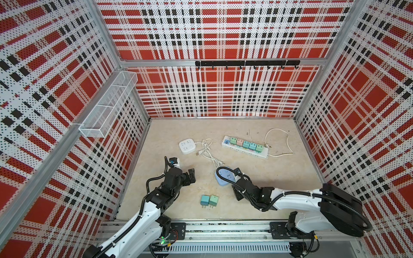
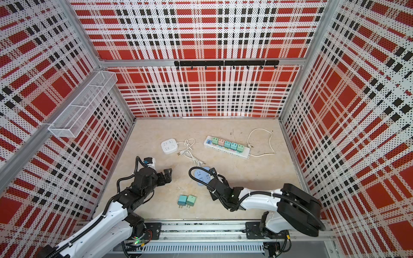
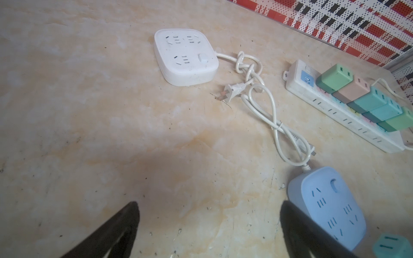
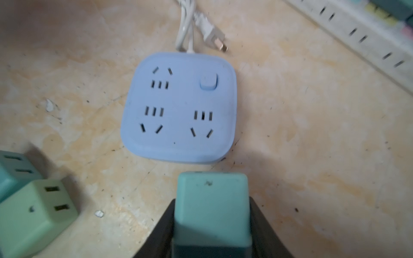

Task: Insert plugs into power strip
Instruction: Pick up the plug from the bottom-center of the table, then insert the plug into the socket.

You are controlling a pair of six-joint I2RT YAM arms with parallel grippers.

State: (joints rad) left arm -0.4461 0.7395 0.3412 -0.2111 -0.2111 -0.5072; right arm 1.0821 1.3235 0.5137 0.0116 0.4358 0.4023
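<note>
In the right wrist view my right gripper [image 4: 212, 207] is shut on a teal plug [image 4: 212, 189], its black fingers [image 4: 165, 223] pressed against both sides. The plug sits just short of the blue square power strip [image 4: 181, 107], whose sockets are all empty. In both top views the wrist hides these jaws. Two loose plugs lie side by side on the table, one teal [image 1: 204, 200] and one mint green [image 1: 213, 200]. The long white power strip [image 1: 261, 154] holds several plugs [image 1: 245, 144]. My left gripper [image 1: 191, 175] [image 3: 210, 207] hangs open over bare table, left of the blue strip [image 1: 224, 176].
A white square power strip [image 1: 187, 145] lies at the back left, with its knotted cord [image 1: 207, 152] trailing toward the blue strip. The long strip's cord [image 1: 279, 143] loops to the right. Patterned walls enclose the table, and a wire basket [image 1: 107, 105] hangs on the left wall.
</note>
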